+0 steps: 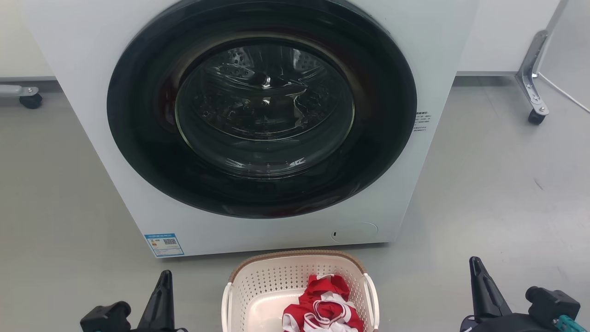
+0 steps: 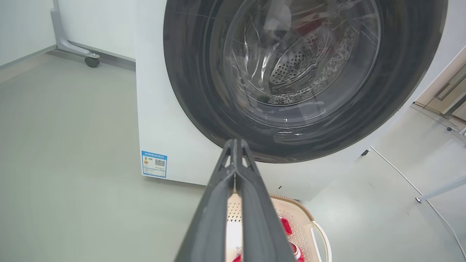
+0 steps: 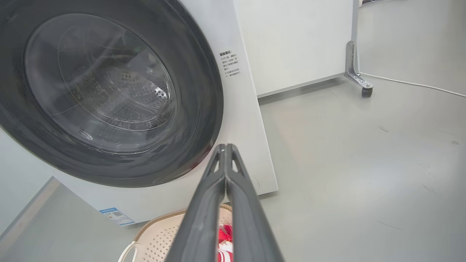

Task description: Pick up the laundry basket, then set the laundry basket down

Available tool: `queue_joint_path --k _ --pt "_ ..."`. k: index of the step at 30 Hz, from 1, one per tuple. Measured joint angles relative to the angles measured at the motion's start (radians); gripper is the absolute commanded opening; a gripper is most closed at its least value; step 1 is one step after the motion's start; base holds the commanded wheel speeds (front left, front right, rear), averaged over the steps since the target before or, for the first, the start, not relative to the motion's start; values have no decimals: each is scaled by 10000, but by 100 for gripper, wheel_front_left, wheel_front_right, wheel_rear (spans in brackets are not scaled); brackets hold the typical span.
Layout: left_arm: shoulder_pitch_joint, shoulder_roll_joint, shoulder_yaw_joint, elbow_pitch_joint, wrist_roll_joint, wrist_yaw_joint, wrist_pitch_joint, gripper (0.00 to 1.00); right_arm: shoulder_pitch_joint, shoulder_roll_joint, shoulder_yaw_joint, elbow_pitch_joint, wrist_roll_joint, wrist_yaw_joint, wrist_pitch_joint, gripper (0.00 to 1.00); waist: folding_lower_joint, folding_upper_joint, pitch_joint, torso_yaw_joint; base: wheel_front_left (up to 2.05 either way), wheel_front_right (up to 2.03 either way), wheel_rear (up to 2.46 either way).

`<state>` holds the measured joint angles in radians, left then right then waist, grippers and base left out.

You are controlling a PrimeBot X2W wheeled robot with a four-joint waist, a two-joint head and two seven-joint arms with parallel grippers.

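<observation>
Head view:
- laundry basket [image 1: 295, 254] on the floor [image 1: 484, 193], bottom centre, far rim just short of the foot of the washing machine [image 1: 83, 115], near rim cut off by the frame edge
- red and white garment [image 1: 322, 304] in its right half
- left gripper [image 1: 162, 290] at lower left, right gripper [image 1: 479, 281] at lower right, both clear of the basket's white side handles; the right one stands further off
- bare grey floor on both sides of the machine, wider on the right
- wheeled frame [image 1: 530, 87] at far right by the wall, a caster [image 1: 30, 99] at far left

Left wrist view:
- left gripper [image 2: 235, 153]: fingers pressed together at the tips, nothing between them
- basket corner and one handle low, beside the fingers
- blue label [image 2: 154, 163] at the machine's lower corner
- open floor to the side; thin cable [image 2: 400, 174] across the floor on the other side

Right wrist view:
- right gripper [image 3: 225, 153]: fingers meeting at the tips, nothing held
- basket rim and a handle at the bottom edge, under the machine's front
- wide open floor beyond, lightly scuffed; white wall behind
</observation>
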<state>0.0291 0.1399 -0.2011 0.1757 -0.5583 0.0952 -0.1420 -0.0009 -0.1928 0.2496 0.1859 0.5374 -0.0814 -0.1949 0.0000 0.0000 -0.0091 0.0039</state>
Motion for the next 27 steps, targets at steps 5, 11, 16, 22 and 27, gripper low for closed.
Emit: queue_joint_path --k 5,11,16,22,27 --pt "-23 -65 182 79 -623 -173 165 0 -75 92 -234 73 646 121 190 0 0 0 6 -2 0 0 0" --pt "-77 -142 393 153 -1365 -318 364 0 -105 196 -518 146 1448 236 447 0 0 0 14 -5 0 0 0" --pt "-124 -171 583 221 -1985 -430 537 0 -127 286 -748 209 2090 382 631 0 0 0 20 -7 0 0 0" --pt "-234 -253 813 332 -2821 -619 748 0 -238 412 -1076 295 2978 548 894 0 0 0 29 -10 0 0 0" --pt "-280 -326 989 397 -3440 -731 890 0 -306 499 -1298 382 3609 652 1078 0 0 0 36 -13 0 0 0"
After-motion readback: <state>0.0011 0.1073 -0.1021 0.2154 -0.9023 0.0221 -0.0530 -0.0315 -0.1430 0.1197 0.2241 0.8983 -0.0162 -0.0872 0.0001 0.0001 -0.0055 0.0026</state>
